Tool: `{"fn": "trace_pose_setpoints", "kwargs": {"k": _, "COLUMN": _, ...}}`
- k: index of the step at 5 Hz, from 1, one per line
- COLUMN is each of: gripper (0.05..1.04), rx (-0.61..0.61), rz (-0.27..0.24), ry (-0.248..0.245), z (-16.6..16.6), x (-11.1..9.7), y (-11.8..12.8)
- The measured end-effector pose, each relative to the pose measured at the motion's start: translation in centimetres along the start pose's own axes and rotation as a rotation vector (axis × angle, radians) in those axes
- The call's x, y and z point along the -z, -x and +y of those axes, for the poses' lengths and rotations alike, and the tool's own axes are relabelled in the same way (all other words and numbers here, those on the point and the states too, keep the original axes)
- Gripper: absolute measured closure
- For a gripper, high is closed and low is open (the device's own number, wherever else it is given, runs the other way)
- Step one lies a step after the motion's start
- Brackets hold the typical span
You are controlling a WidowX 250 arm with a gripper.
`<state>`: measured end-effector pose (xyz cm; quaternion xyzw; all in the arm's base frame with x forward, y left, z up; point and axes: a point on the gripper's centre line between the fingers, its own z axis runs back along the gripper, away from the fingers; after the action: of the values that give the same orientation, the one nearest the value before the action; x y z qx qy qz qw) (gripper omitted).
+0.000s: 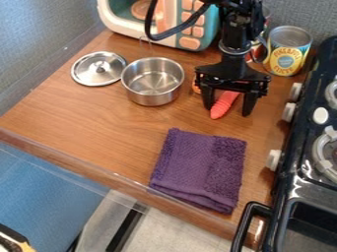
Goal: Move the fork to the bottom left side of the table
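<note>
Gripper (227, 112): hanging down over the counter's upper right part, below the black arm (235, 56); fingers spread well apart, with a gap between the tips.
Red item (223, 105): lying between the spread fingers, tapered end pointing toward the towel, other end hidden behind the gripper; possibly the fork, cannot tell for sure; on the upper right part of the counter, well apart from the bottom left side.
Orange piece (196, 87): just beside the gripper, toward the pot, mostly hidden.
Pot (152, 82): metal, upright and uncovered, left of the gripper in the view, with a thin wire handle (145, 45) at the far side.
Lid (99, 69): metal, flat on the counter, knob up, at the pot's left.
Towel (199, 170): purple, folded, near the counter's front edge, below the red item in the view.
Can (287, 53): upright, yellow label, right of the arm, near the back wall (299, 15).
Toy microwave (192, 43): pale teal and white with pink buttons, at the back, behind the pot.
Counter (85, 115): brown wood grain, with a clear strip (131, 186) along the front edge.
Stove (289, 187): black, along the right side, with pale knobs (274, 160) facing the counter and a black handle (247, 221) at the front.
</note>
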<state>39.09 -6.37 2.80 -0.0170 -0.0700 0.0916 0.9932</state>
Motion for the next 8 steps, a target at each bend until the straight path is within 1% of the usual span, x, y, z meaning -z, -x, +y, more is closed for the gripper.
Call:
{"fn": "trace_pose_setpoints", "kwargs": {"k": 1, "gripper": 0.4, "rx": 0.015, "rz": 0.005, "ry": -0.006, "z": 0.2, "x": 0.1, "y": 0.1}}
{"fn": "trace_pose_setpoints", "kwargs": {"k": 2, "gripper": 0.616, "rx": 0.042, "rz": 0.015, "ry": -0.026, "z": 0.3, "x": 0.1, "y": 0.7}}
{"fn": "trace_pose_setpoints", "kwargs": {"k": 3, "gripper": 0.621, "rx": 0.065, "rz": 0.032, "ry": -0.011, "z": 0.0, "x": -1.1, "y": 1.8}}
{"fn": "trace_pose_setpoints", "kwargs": {"k": 4, "gripper": 0.622, "rx": 0.052, "rz": -0.045, "ry": 0.062, "z": 0.0, "x": -6.7, "y": 2.3}}
{"fn": "trace_pose_setpoints", "kwargs": {"k": 5, "gripper": 0.622, "rx": 0.014, "rz": -0.084, "ry": 0.093, "z": 3.7, "x": -11.0, "y": 4.0}}
{"fn": "trace_pose_setpoints", "kwargs": {"k": 6, "gripper": 0.623, "rx": -0.005, "rz": -0.1, "ry": 0.065, "z": 8.4, "x": -13.2, "y": 6.6}}
{"fn": "trace_pose_setpoints", "kwargs": {"k": 7, "gripper": 0.623, "rx": -0.012, "rz": -0.069, "ry": 0.004, "z": 14.0, "x": -13.0, "y": 10.0}}
{"fn": "trace_pose_setpoints", "kwargs": {"k": 8, "gripper": 0.623, "rx": -0.027, "rz": -0.018, "ry": -0.044, "z": 19.1, "x": -11.2, "y": 11.1}}
